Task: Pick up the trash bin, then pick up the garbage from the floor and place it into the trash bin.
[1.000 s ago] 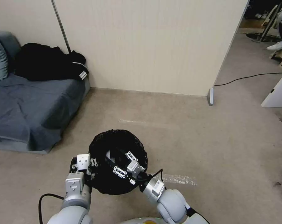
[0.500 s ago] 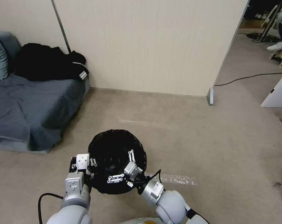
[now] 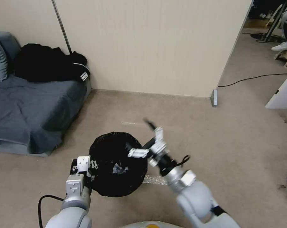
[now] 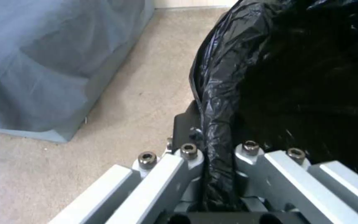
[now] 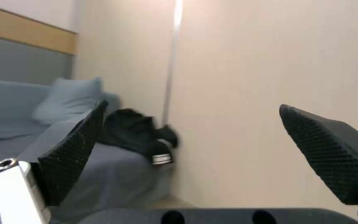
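A small round trash bin (image 3: 118, 167) lined with a glossy black plastic bag stands over the beige carpeted floor (image 3: 213, 142) directly in front of the robot, gripped at its near-left rim by the left pincer (image 3: 86, 172). In the left wrist view, that pincer's (image 4: 218, 155) grey metal fingers (image 4: 179, 168) are clamped narrowly on either side of the crinkled black bag folded over the bin's (image 4: 295, 71) rim, one finger outside the bin and one inside. A small pale scrap of garbage (image 3: 119, 168) lies at the bottom of the dark liner.

The right pincer (image 3: 142, 139) is raised above the far-right edge of the bin, its white fingers spread wide and holding nothing. The right wrist view shows its two black textured pads (image 5: 73, 152) far apart, pointed toward a cream panelled wall (image 5: 270, 77).

A strip of clear crinkled plastic film (image 3: 154, 180) lies on the carpet just beside the bin on the robot's right. To the left sits a grey-blue fabric sofa (image 3: 29, 107) with a black garment (image 3: 49, 65) heaped at its far end against the wall (image 3: 156, 44) and a slim metal pole (image 3: 61, 27) leaning behind it. A black cable (image 3: 254, 77) trails across the floor beyond the wall's end on the right.
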Controlling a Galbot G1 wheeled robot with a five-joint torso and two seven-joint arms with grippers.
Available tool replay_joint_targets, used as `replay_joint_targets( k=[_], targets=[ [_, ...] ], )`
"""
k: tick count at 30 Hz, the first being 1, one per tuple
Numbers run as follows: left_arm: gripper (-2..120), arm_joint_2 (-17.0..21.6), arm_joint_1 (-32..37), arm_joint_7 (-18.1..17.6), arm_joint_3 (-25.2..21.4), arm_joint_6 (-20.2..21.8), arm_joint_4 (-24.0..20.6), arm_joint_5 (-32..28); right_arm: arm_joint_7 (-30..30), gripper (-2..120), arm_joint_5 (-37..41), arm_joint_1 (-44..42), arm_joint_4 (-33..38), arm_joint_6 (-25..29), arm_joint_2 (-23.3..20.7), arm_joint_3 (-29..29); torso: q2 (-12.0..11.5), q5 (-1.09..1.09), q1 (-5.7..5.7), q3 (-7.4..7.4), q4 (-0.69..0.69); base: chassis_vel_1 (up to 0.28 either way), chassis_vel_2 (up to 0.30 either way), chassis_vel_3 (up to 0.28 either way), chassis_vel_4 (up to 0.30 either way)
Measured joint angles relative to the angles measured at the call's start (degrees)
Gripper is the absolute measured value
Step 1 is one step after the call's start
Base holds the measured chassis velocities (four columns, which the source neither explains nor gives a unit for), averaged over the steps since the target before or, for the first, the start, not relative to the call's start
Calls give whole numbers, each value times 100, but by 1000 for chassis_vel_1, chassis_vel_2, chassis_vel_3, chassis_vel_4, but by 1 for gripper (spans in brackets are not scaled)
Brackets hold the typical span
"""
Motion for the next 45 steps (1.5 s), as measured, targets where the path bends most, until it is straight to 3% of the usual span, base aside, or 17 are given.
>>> replay_joint_targets(
  k=[7,13,45],
  targets=[
    [1,78,-55,3,-80,-9,14,-93,241,100,-22,-449,121,62,88,535,0,0,0,0,0,0,0,0,0],
    [1,55,-19,-5,-96,-40,-24,-142,334,100,-26,-747,-172,270,235,932,0,1,0,0,1,0,0,0,0],
    [1,-47,82,-10,-56,-80,-183,-116,518,100,56,-598,-644,397,305,625,0,0,0,0,1,54,50,50,53]
  ],
)
